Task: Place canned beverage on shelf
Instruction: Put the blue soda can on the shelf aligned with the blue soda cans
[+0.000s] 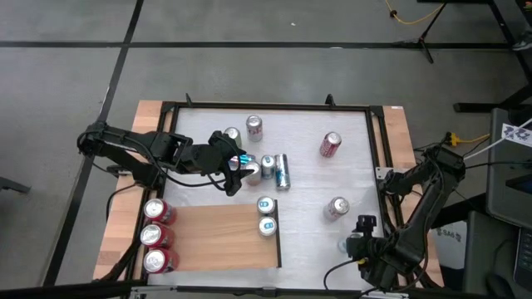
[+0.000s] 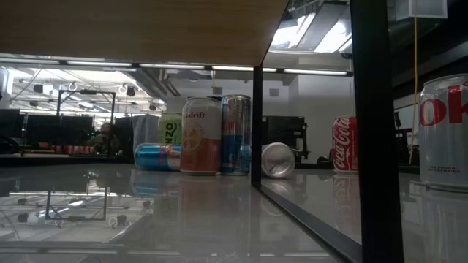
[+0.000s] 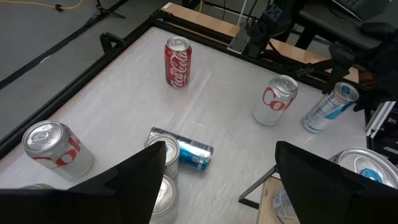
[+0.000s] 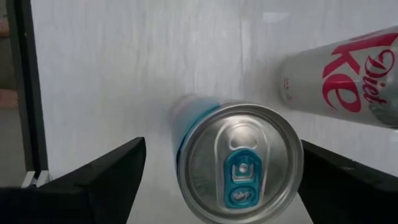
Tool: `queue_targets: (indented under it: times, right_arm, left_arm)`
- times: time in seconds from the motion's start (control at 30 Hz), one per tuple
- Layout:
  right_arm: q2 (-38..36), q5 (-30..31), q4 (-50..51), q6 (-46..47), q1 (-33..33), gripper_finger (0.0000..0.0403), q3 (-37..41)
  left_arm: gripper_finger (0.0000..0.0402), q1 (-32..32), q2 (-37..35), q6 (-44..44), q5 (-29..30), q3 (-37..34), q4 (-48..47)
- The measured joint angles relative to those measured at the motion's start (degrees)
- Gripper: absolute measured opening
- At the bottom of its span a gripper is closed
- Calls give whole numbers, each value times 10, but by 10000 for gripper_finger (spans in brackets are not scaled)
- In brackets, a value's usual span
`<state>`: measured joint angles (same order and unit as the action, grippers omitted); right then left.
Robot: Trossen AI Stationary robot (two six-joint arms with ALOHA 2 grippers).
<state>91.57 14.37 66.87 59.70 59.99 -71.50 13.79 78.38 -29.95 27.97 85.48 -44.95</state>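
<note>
A slim silver can with a blue tab [image 4: 239,163] stands upright on the white table near its front right corner [image 1: 344,245]. My right gripper [image 4: 222,165] hangs open over it, pointing down, one finger on each side of the can's top; I see no touch. My left gripper [image 1: 239,170] hovers open above a cluster of cans at mid table, with nothing between its fingers [image 3: 214,180]. The shelf [image 1: 220,237] is the wood-grain panel at front left. Three red cans [image 1: 153,235] stand by its left edge and two blue-topped cans [image 1: 266,214] at its right edge.
A Diet Coke can [image 4: 336,81] stands close beside the slim can. More cans stand on the table: a red one [image 1: 330,144] at far right, two [image 1: 253,126] at the far side, and a blue one lying flat [image 1: 283,172]. A black frame [image 1: 378,141] rims the table.
</note>
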Motion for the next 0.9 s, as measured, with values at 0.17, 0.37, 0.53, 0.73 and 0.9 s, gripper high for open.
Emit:
queue_targets:
  times: [0.17,0.37,0.53,0.73,0.9]
  right_arm:
    - [0,0,-6,0,0,308,0]
    - [0,0,-34,0,0,219,-1]
    - [1,-19,-39,1,-16,212,-23]
    - [1,-48,-37,0,-57,229,-65]
    - [1,-78,-38,0,-96,230,-121]
  left_arm:
    - [295,0,0,0,0,0,0]
    - [295,0,0,0,0,0,0]
    - [295,0,0,1,0,0,0]
    - [295,0,0,1,0,0,0]
    - [295,0,0,1,0,0,0]
